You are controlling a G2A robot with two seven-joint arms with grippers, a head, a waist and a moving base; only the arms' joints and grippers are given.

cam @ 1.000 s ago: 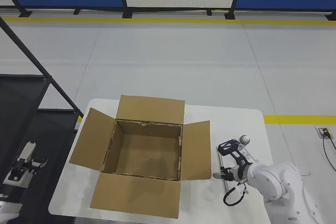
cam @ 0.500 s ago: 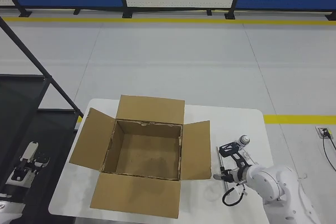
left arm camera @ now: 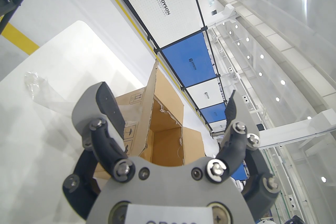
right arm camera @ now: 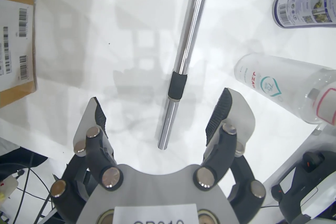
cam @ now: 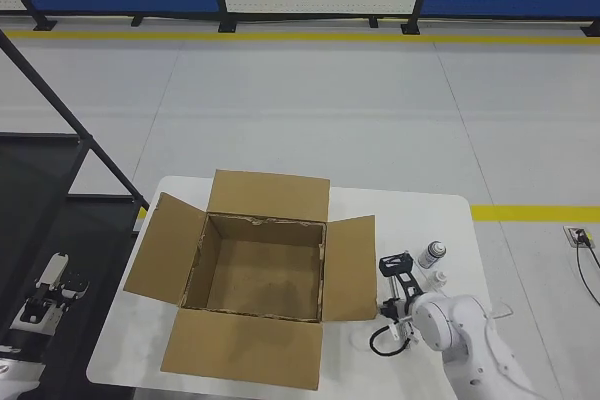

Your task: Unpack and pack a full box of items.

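**A:** Two arms and one big cardboard box. Where is the box?

**B:** It sits in the middle of the white table. All four flaps are folded out, and you can see its bare brown bottom.

**A:** What is next to the box?

**B:** A shiny metal rod with a black band lies flat on the table, just past the box's right flap. A blue spray can and a clear bottle stand a bit farther from the box than the rod.

**A:** Where is the right gripper?

**B:** It hangs over the rod, close to the box's right flap. Its jaws are wide apart, one on each side of the rod. They do not touch the rod and they hold nothing.

**A:** And the left gripper?

**B:** It is well away from the box's left flap, off the table's edge. It points toward the box. Its jaws are apart too, with nothing in them.
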